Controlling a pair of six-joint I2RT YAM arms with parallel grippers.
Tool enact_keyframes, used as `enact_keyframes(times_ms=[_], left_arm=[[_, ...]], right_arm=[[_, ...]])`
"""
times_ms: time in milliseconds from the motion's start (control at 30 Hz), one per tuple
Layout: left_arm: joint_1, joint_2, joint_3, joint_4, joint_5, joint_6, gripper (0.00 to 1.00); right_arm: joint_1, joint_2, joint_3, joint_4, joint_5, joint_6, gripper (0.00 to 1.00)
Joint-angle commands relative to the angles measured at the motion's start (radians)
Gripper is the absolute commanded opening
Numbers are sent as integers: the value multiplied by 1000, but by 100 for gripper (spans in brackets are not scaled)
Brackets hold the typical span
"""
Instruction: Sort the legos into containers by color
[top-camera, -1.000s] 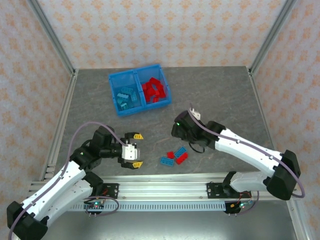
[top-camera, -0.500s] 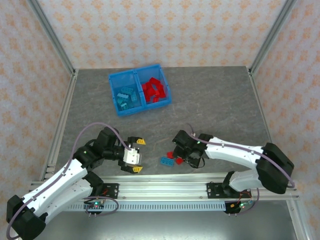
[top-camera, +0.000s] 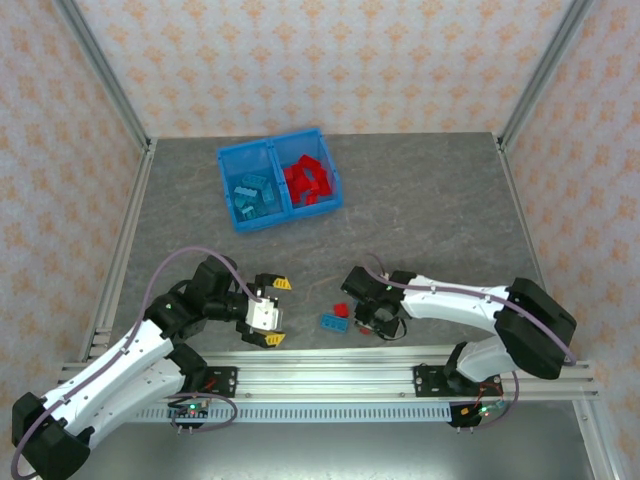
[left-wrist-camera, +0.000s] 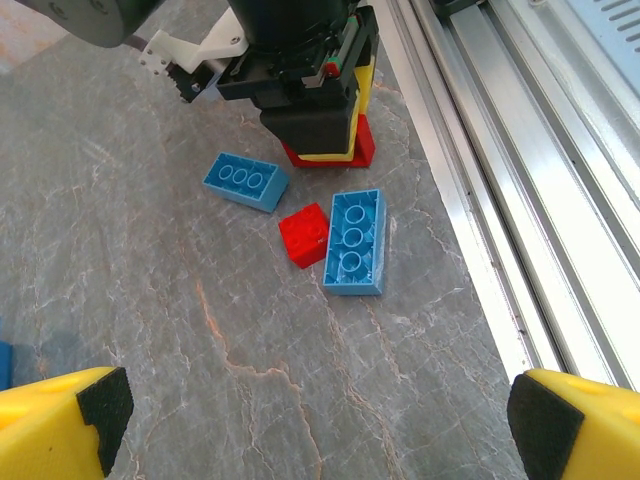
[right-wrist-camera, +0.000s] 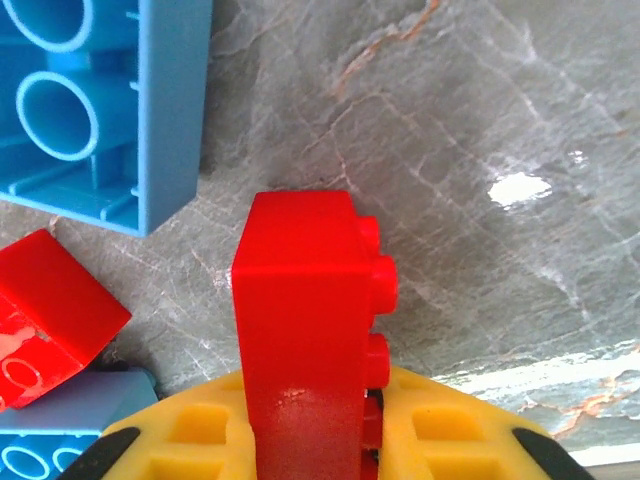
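Observation:
My right gripper (top-camera: 372, 318) is down at the table near the front edge, shut on a red lego (right-wrist-camera: 300, 300) that stands on edge with its studs to the right. Beside it lie a blue lego (left-wrist-camera: 355, 240), a small red lego (left-wrist-camera: 305, 234) and another blue lego (left-wrist-camera: 245, 181). My left gripper (top-camera: 275, 312) hangs open to their left, nothing between its yellow fingers (left-wrist-camera: 60, 425). The blue bin (top-camera: 282, 150) stands at the back, with blue legos in the left container (top-camera: 255, 197) and red legos in the right container (top-camera: 310, 178).
An aluminium rail (top-camera: 330, 365) runs along the table's front edge just in front of the loose bricks. Frame posts (top-camera: 100, 70) rise at the back corners. Grey marbled tabletop (top-camera: 430, 200) lies between the bin and the arms.
My right gripper has come down and toward the front from mid-table onto the loose bricks and shut on the red lego. The left arm shifted slightly and stayed open.

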Motion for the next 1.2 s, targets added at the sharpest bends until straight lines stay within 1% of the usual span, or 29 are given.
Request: enact_keyframes(times_ms=[0, 133, 233, 300, 367, 467, 567, 667, 733, 833, 900, 1000, 1133, 1167], left_arm=[[-9, -9, 5, -16, -14, 18, 100], [-11, -17, 4, -12, -37, 16, 100], [-11, -41, -7, 7, -61, 11, 100], [-11, -59, -14, 21, -77, 8, 100], [-10, -74, -20, 38, -97, 1, 100], [-9, -108, -33, 91, -156, -53, 100], [3, -150, -44, 180, -262, -215, 100], [18, -184, -44, 231, -388, -353, 100], [32, -191, -34, 247, -478, -426, 100], [65, -180, -1, 236, -588, -495, 100], [96, -164, 23, 214, -639, -528, 100], [113, -149, 45, 173, -676, -531, 100], [114, -163, 34, 172, -662, -514, 100], [114, -167, 30, 176, -657, -508, 100]], right_arm=[[6, -19, -12, -28, 53, 9, 21], [9, -89, 28, -84, 135, -14, 20], [10, -171, 89, -143, 243, -58, 20], [10, -200, 131, -155, 315, -109, 19], [10, -244, 175, -119, 383, -184, 19], [10, -212, 260, 2, 469, -365, 19], [-7, -76, 400, 85, 487, -547, 19], [-50, 103, 565, 118, 421, -689, 19], [-87, 236, 700, 101, 408, -774, 19], [-143, 446, 931, 73, 412, -891, 18], [-182, 579, 1080, 57, 397, -925, 18], [-236, 761, 1305, 21, 369, -942, 17], [-278, 964, 1579, -66, 352, -940, 17], [-286, 996, 1613, -80, 344, -932, 17]])
